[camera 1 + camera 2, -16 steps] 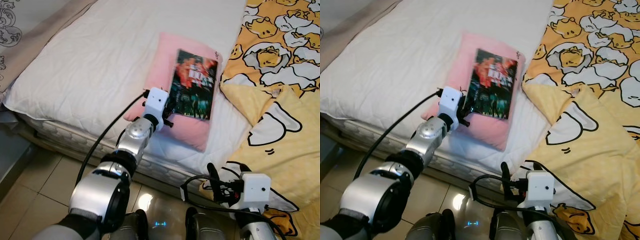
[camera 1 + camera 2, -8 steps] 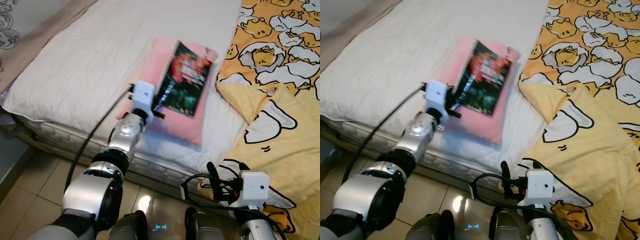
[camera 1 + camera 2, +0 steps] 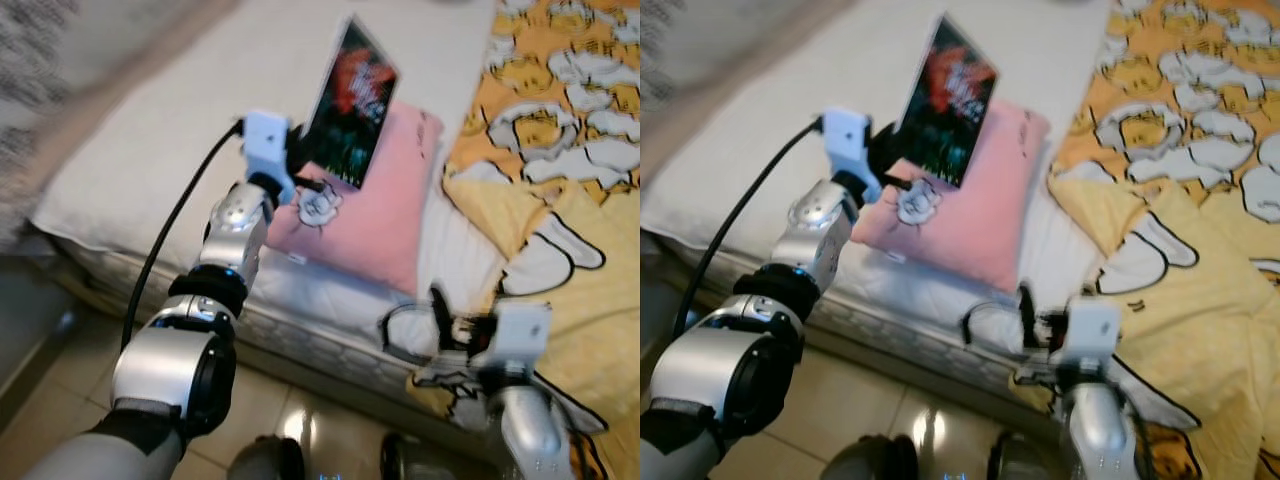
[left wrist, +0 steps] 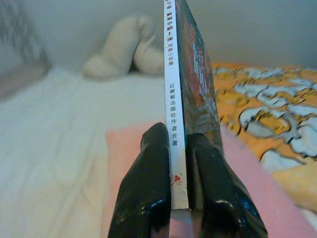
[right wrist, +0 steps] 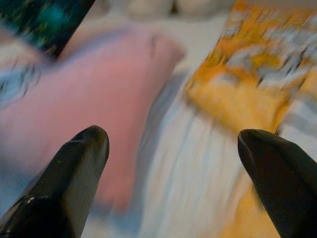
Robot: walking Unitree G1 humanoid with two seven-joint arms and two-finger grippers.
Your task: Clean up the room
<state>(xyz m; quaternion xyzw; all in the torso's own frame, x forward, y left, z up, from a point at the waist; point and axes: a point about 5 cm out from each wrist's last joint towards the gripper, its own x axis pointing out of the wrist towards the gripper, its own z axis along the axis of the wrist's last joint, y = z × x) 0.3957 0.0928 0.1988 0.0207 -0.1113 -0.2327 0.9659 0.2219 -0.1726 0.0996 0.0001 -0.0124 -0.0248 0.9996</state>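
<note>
The left gripper (image 4: 179,198) has its jaws pinching the lower end of a book (image 3: 348,100), one finger on each cover with the white spine between them; the book stands tilted up from the jaws, lifted clear of the pink pillow (image 3: 375,215) that lies just below and beyond them on the white bed (image 3: 170,130). The right gripper (image 5: 171,163) hangs low at the bed's edge, its jaws spread wide with nothing between them; past them lie the pink pillow, a strip of white sheet and the yellow patterned blanket (image 3: 560,200).
</note>
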